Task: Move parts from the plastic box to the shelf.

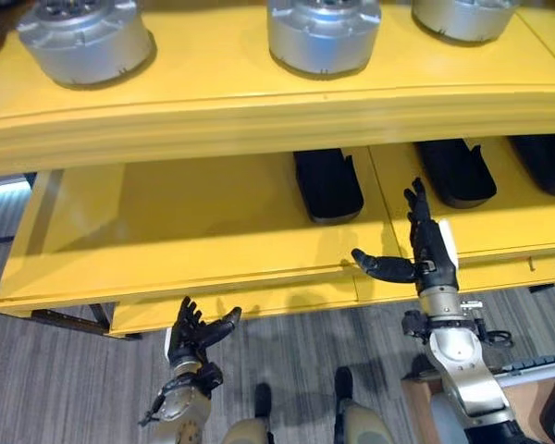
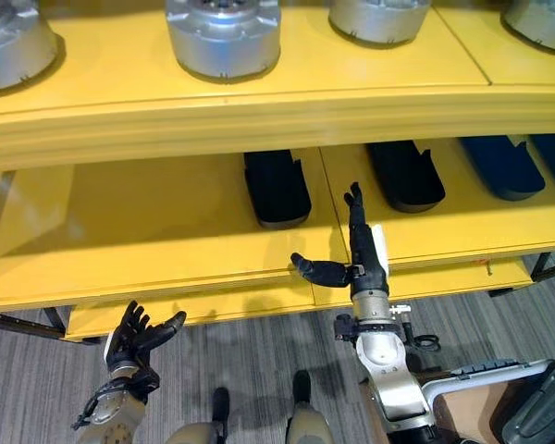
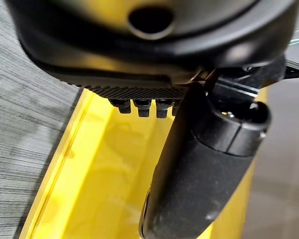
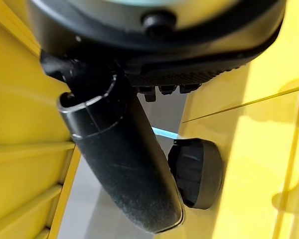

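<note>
Your left hand (image 1: 196,335) hangs low over the floor (image 1: 65,388) before the shelf (image 1: 166,231), fingers spread, holding nothing. Above, silver parts (image 1: 324,32) sit in a row on the top tier; black parts (image 1: 328,183) lie on the middle tier. Your right hand (image 1: 428,252) reaches over that tier's front edge just right of the nearest black part, fingers straight, thumb out, seemingly empty.

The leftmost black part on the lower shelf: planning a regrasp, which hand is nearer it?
Right. The right hand hovers open just beside the black part; the left hand hangs open below the shelf edge.
</note>
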{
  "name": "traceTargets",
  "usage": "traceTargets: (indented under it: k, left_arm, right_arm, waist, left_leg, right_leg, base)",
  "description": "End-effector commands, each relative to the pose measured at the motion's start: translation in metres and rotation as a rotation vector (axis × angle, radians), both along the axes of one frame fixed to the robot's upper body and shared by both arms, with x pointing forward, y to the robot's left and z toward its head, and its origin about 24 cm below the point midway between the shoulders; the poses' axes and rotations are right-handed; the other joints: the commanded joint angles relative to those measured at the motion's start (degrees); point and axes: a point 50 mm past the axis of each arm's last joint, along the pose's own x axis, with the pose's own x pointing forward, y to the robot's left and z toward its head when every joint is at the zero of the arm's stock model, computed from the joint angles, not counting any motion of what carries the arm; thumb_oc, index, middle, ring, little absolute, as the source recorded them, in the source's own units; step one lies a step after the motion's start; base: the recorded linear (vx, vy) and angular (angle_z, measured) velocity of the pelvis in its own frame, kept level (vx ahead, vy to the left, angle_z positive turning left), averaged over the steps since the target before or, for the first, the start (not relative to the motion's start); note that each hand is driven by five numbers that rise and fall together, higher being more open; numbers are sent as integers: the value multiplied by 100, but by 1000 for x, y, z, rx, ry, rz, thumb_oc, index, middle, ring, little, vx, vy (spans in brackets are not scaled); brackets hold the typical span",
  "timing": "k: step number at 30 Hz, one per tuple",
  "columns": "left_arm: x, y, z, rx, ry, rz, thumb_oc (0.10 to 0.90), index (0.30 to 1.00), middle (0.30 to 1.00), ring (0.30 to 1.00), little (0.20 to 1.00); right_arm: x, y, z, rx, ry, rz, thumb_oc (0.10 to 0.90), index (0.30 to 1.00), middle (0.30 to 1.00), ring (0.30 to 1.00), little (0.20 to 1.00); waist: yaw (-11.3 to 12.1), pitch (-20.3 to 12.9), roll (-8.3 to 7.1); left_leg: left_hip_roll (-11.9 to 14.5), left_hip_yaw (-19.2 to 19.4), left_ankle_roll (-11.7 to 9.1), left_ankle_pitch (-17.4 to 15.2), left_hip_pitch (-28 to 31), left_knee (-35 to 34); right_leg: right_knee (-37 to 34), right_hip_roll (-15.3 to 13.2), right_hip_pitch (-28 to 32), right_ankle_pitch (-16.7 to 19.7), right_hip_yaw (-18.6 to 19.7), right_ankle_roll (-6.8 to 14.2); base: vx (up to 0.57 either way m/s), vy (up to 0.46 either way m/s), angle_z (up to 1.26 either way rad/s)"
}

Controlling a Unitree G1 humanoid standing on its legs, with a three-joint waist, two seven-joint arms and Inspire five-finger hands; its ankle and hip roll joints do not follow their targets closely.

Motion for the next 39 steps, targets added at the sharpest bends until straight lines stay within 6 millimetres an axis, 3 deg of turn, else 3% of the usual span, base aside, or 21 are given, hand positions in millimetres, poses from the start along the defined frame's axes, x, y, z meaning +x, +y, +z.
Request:
traceTargets:
  k: [1,4,8,9,13,16,19,22,24,28,32,35,38,39]
  left_arm:
    - [18,13,38,140,-189,-56,900,1000,1000,1000,1000]
    - [23,17,47,158,-224,-41,900,1000,1000,1000,1000]
    - [22,25,50,141,-238,28,900,1000,1000,1000,1000]
    - [21,25,49,129,-238,36,900,1000,1000,1000,1000]
    - [13,21,43,83,-216,38,900,1000,1000,1000,1000]
    - [7,23,41,77,-204,37,900,1000,1000,1000,1000]
    - [1,25,36,68,-187,50,900,1000,1000,1000,1000]
    - [0,25,34,68,-177,52,900,1000,1000,1000,1000]
    - [-1,25,34,74,-180,47,900,1000,1000,1000,1000]
    - [-1,23,32,71,-172,30,900,1000,1000,1000,1000]
    - [0,15,28,61,-160,-2,900,1000,1000,1000,1000]
    - [3,12,29,64,-169,-23,900,1000,1000,1000,1000]
    - [4,10,30,63,-175,-29,900,1000,1000,1000,1000]
    - [4,9,30,64,-176,-26,900,1000,1000,1000,1000]
  right_arm:
    - [-1,-2,34,21,-211,-22,900,1000,1000,1000,1000]
    - [0,-3,33,32,-212,-48,900,1000,1000,1000,1000]
    - [6,6,34,35,-217,-14,900,1000,1000,1000,1000]
    - [6,6,34,36,-217,-12,900,1000,1000,1000,1000]
    - [10,10,36,21,-214,7,900,1000,1000,1000,1000]
    - [12,12,38,2,-220,22,900,1000,1000,1000,1000]
    - [12,13,38,-6,-216,32,900,1000,1000,1000,1000]
    - [9,10,38,-32,-213,25,900,1000,1000,1000,1000]
    - [1,-2,38,-43,-222,-11,900,1000,1000,1000,1000]
    - [-2,-5,37,-47,-219,-25,900,1000,1000,1000,1000]
    - [-13,-18,36,-52,-234,-90,900,1000,1000,1000,1000]
    - [-18,-25,35,-52,-238,-123,900,1000,1000,1000,1000]
    - [-23,-28,33,-45,-228,-130,900,1000,1000,1000,1000]
    - [-24,-28,31,-32,-221,-131,900,1000,1000,1000,1000]
  waist:
    - [-101,-522,-272]
    - [-137,-446,-272]
    - [151,-212,-29]
    - [165,-201,-9]
    - [288,-311,32]
    - [400,-433,-29]
    - [419,-515,-72]
    - [387,-546,-95]
    - [211,-611,-93]
    - [136,-644,-58]
    - [-121,-687,55]
    - [-249,-610,51]
    - [-377,-488,34]
    - [-384,-451,31]
  left_leg:
    - [-177,93,266,-280,-182,-59]
    - [-188,316,313,-320,-204,-59]
    - [67,839,368,-302,-119,-59]
    - [106,923,379,-278,-101,-59]
    - [124,1220,509,-365,-44,-59]
    - [124,1456,477,-362,-38,-59]
    - [232,1635,345,-296,-49,-48]
    - [402,1674,229,-202,-54,-37]
    - [776,1808,-24,23,-27,-18]
    - [954,1859,-161,153,-17,-23]
    - [1402,1966,-500,529,-35,-30]
    - [1574,1968,-569,569,-78,288]
    - [1723,1794,-544,297,-131,1001]
    - [1727,1553,-516,304,-148,1225]
  right_leg:
    - [-17,-862,-208,956,127,649]
    - [-11,-868,-476,1305,205,765]
    - [875,-1201,-456,565,-1418,547]
    - [1095,-1208,-374,433,-1469,478]
    - [2129,-1024,-89,-76,-1115,437]
    - [1707,-990,235,-86,-1229,496]
    - [883,-723,452,-333,-1183,480]
    - [552,-437,548,-520,-973,361]
    - [138,-59,695,-591,-845,210]
    - [-30,101,762,-602,-820,138]
    - [-311,526,898,-718,-697,-87]
    - [-322,696,962,-818,-588,-238]
    - [-290,878,1043,-863,-313,-410]
    - [-284,946,1068,-881,-162,-467]
  base:
    - [-45,117,-3]
    - [-68,96,-18]
    - [-109,119,-108]
    - [-15,55,-158]
    - [-49,5,-68]
    - [-43,-70,-65]
    - [-43,-168,-78]
    - [-28,-221,-58]
    - [-24,-330,-40]
    - [-24,-170,-25]
    - [-34,-219,-5]
    - [-32,-217,-18]
    - [-25,-194,-49]
    - [-87,-140,-48]
